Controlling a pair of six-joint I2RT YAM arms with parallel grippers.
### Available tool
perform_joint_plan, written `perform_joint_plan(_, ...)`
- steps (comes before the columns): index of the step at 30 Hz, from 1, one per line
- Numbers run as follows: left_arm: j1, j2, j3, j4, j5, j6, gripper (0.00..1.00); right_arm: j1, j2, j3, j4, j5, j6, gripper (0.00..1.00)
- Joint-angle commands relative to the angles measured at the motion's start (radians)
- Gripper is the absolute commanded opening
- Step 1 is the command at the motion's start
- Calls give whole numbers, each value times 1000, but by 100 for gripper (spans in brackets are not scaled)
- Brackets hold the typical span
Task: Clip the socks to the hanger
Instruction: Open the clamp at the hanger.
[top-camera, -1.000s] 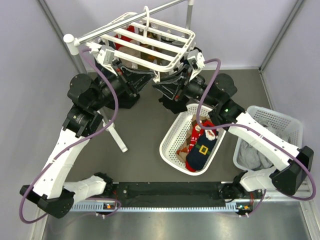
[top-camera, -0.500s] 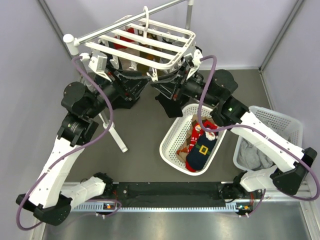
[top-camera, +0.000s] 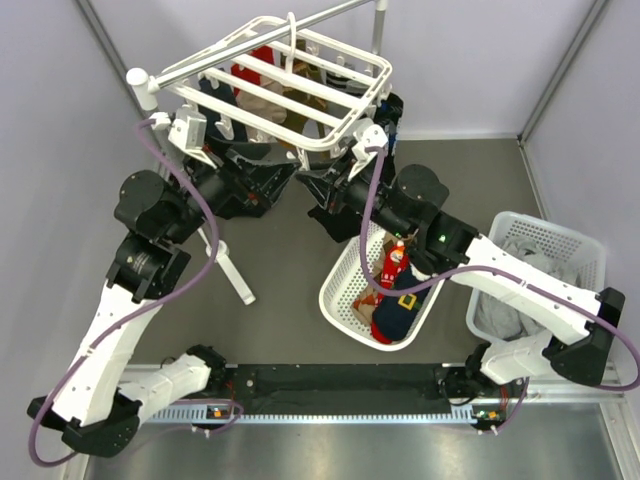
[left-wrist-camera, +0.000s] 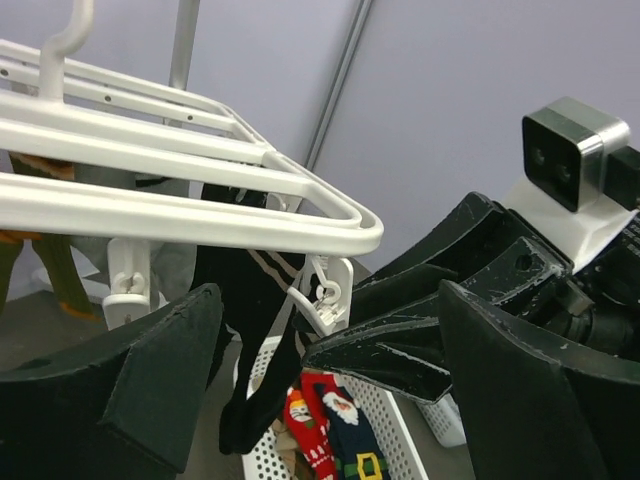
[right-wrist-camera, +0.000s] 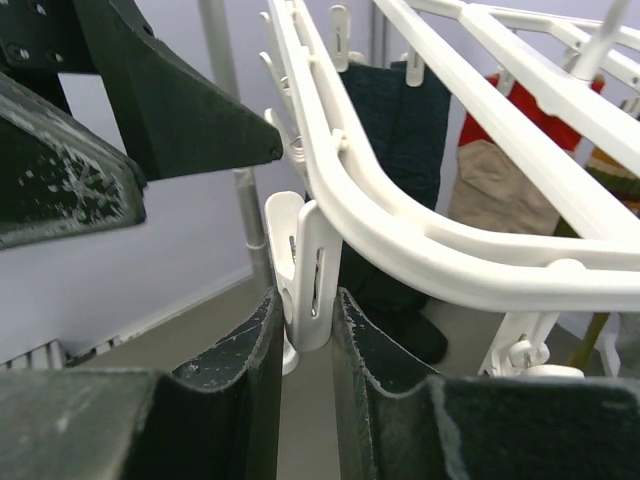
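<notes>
The white hanger (top-camera: 300, 85) hangs from a pole with several socks clipped under it, among them a red one (top-camera: 262, 62). In the left wrist view a black striped sock (left-wrist-camera: 252, 330) dangles under its near rail (left-wrist-camera: 200, 215), next to a white clip (left-wrist-camera: 330, 295). My left gripper (left-wrist-camera: 330, 345) stands open around that spot, touching nothing. My right gripper (right-wrist-camera: 305, 310) is shut on a white clip (right-wrist-camera: 305, 262) of the hanger's corner rail (right-wrist-camera: 420, 225). Red and navy Santa socks (top-camera: 400, 295) lie in a white basket (top-camera: 340, 290).
A second white basket (top-camera: 560, 240) with grey cloth stands at the right. The hanger's stand pole and leg (top-camera: 232, 268) are left of the sock basket. Both arms crowd together under the hanger. Grey walls close in on both sides.
My left gripper has opened and drawn back to the left from the hanger. The right arm has moved slightly left with the clip, and the hanger hangs much as before.
</notes>
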Motion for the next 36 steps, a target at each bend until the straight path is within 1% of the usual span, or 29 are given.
perform_joint_plan(1, -20, 24, 8, -6, -32, -13, 93, 32, -20, -17, 85, 115, -36, 0)
perform_joint_plan(3, -35, 31, 7, -13, -52, -29, 93, 34, -20, -23, 102, 117, -36, 0)
perform_joint_plan(6, -50, 41, 5, -38, -121, -26, 94, 34, -17, -28, 108, 118, -34, 0)
perform_joint_plan(7, -53, 49, 8, -45, -133, -27, 94, 35, -20, -31, 117, 120, -66, 0)
perform_joint_plan(10, -67, 63, 25, -45, -144, -36, 92, 35, -17, -38, 128, 126, -71, 0)
perform_joint_plan(13, -92, 69, 33, -45, -175, -50, 88, 37, -14, -37, 128, 126, -68, 0)
perform_joint_plan(17, -138, 77, 36, -33, -263, -56, 84, 51, -1, -38, 136, 147, -97, 0)
perform_joint_plan(19, -168, 89, 50, -39, -285, -55, 83, 52, 2, -38, 139, 154, -100, 0)
perform_joint_plan(21, -199, 100, 60, -52, -374, -52, 81, 52, 6, -40, 145, 157, -102, 0)
perform_joint_plan(24, -222, 106, 70, -67, -464, -52, 76, 60, 9, -45, 157, 172, -117, 0)
perform_joint_plan(27, -239, 118, 88, -82, -517, -64, 71, 64, 11, -48, 164, 181, -134, 0)
perform_joint_plan(36, -276, 153, 126, -84, -570, -69, 58, 77, 16, -49, 148, 207, -180, 0)
